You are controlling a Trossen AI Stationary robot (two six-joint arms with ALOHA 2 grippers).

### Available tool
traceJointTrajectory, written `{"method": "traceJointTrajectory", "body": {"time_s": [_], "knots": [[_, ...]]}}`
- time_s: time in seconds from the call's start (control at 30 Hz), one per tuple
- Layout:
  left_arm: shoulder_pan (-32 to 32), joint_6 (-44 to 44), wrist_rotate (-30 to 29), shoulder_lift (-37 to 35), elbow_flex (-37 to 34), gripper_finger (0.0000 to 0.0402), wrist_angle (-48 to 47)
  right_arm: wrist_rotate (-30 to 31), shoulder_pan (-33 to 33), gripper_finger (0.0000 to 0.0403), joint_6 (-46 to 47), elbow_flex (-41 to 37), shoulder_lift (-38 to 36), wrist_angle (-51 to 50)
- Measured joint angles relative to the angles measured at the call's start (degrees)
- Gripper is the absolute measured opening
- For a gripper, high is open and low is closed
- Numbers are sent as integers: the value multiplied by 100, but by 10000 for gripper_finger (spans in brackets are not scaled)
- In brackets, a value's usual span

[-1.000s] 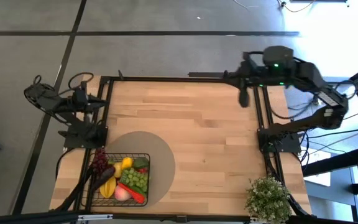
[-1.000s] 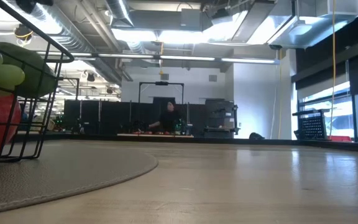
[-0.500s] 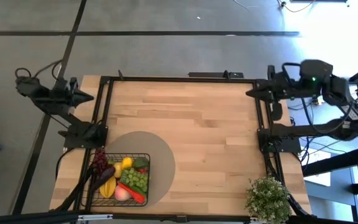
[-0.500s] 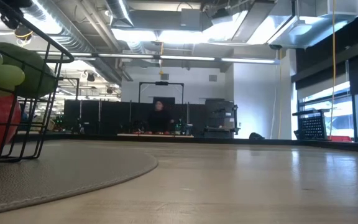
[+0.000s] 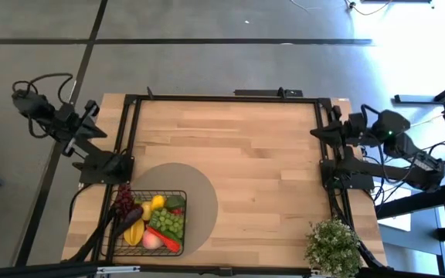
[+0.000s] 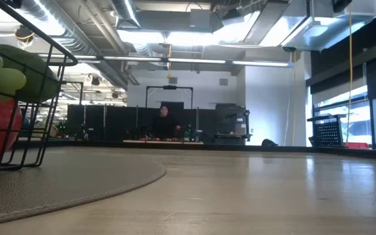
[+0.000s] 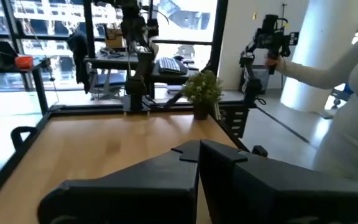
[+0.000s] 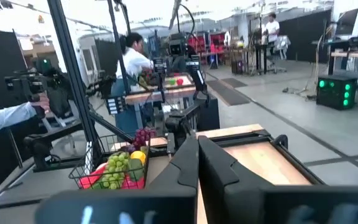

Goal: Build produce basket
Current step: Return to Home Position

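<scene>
The black wire basket (image 5: 148, 218) stands at the table's near left on a round tan mat (image 5: 199, 189). It holds the produce: green grapes (image 5: 168, 222), purple grapes (image 5: 123, 198), yellow fruits (image 5: 136, 232), a pink peach (image 5: 151, 241). The low view shows one basket corner (image 6: 44, 85), and the right wrist view shows the whole basket (image 8: 114, 165). My left gripper (image 5: 97, 133) is shut and empty at the table's left edge, far from the basket. My right gripper (image 5: 314, 133) is shut and empty at the right edge.
A bushy potted plant (image 5: 332, 245) stands at the near right corner. A black frame (image 5: 222, 98) runs along the table's edges. Bare wood lies between the arms. A person's white sleeve (image 7: 353, 93) shows beyond the table, and other people stand farther off.
My right gripper has swung from the table's far right corner down and back to the right edge, and has tipped up to point level across the table. My left gripper has drawn back toward the left edge and turned toward the near right. The basket has not moved.
</scene>
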Motion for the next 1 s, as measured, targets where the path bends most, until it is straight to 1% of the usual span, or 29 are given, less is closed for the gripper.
{"method": "traceJointTrajectory", "body": {"time_s": [0.13,0.3,0.57,0.8,0.93,1.0], "knots": [[-6,178,-19,-4,-1,0,10,0,0,0,191,-645,-539,365],[-2,329,-19,-6,-1,1,49,2,0,0,490,-1256,-1124,881],[-2,340,-17,-6,-1,1,94,16,0,0,426,-2012,-1925,1073],[-2,339,-18,-5,-56,1,204,26,0,0,541,-2616,-1918,1783],[-2,361,-19,-4,-315,1,577,20,0,0,954,-3286,-1925,3078],[-2,366,-19,-2,-510,2,787,20,0,0,1141,-3647,-1925,3498]]}}
